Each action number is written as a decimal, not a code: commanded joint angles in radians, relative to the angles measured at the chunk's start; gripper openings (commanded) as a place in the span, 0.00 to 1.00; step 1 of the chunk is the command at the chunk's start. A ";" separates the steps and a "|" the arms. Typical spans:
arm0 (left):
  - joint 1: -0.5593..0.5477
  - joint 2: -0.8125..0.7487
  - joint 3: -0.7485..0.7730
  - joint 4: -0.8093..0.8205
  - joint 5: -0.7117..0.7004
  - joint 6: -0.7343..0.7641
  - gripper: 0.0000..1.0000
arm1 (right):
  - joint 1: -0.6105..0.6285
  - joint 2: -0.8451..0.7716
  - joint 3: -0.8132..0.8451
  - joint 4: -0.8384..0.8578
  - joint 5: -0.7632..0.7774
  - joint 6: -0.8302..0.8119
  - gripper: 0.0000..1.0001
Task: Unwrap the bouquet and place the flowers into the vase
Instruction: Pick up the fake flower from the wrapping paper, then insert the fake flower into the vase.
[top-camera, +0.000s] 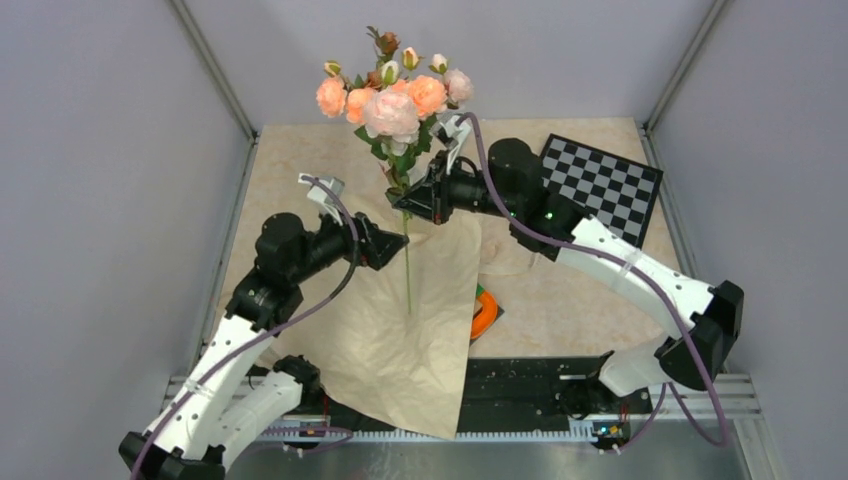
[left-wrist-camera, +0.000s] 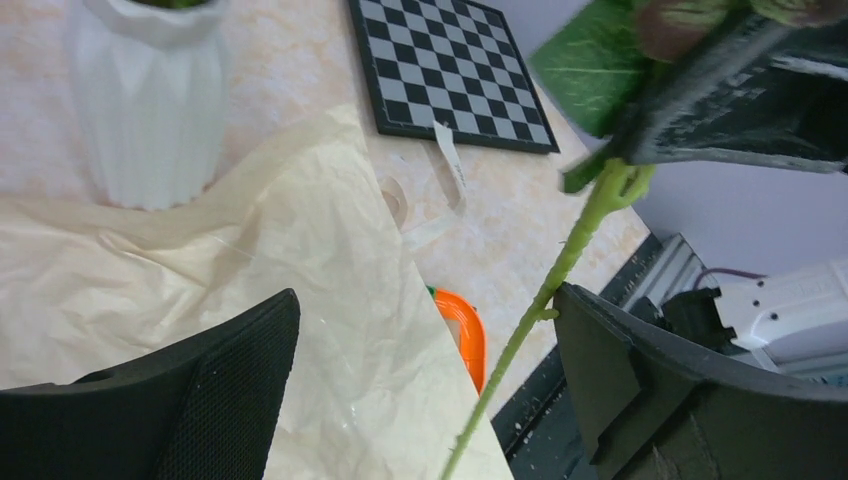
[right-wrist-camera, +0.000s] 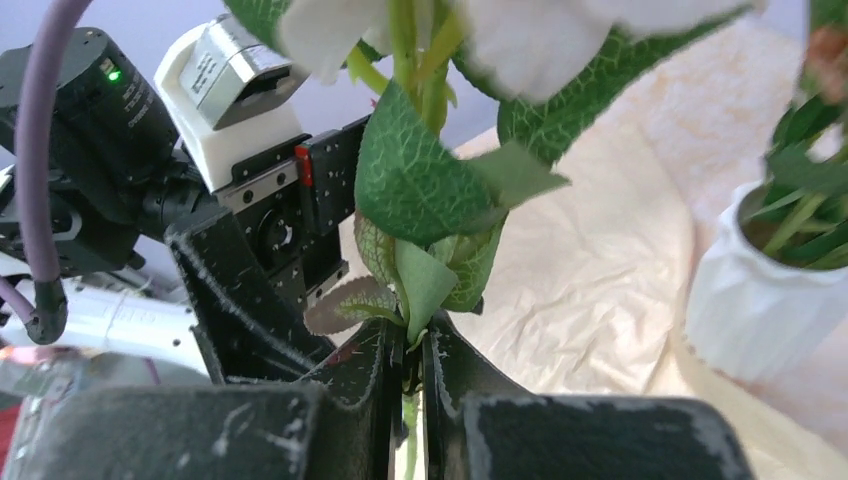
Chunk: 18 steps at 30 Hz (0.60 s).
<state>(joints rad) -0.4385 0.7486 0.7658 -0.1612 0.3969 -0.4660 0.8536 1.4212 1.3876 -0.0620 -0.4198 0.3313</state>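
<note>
Unwrapped kraft paper lies flat & creased mid-table, peach-tan, long axis far-to-near w/ its near corner over the table edge, part-covering an orange ring. Above its far end the flowers (peach, pale pink & rust roses, green leaves) stand upright, heads up, one long green stem hanging straight down, pinched just under the leaves by the R gripper, jaws clamped tight. White ribbed vase stands upright at the paper's far edge w/ greenery in it; L gripper gapes wide either side of the stem, contact unclear.
</note>
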 joint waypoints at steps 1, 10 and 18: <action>0.119 0.069 0.131 -0.200 -0.027 0.123 0.99 | 0.022 -0.109 0.111 -0.031 0.082 -0.090 0.00; 0.482 0.176 0.197 -0.313 -0.144 0.107 0.99 | 0.027 -0.114 0.241 -0.088 0.233 -0.278 0.00; 0.526 0.098 0.119 -0.303 -0.512 0.149 0.99 | 0.026 0.046 0.431 -0.109 0.245 -0.369 0.00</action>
<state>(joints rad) 0.0807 0.9058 0.9112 -0.4702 0.0765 -0.3634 0.8814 1.3815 1.6932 -0.1890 -0.1974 0.0429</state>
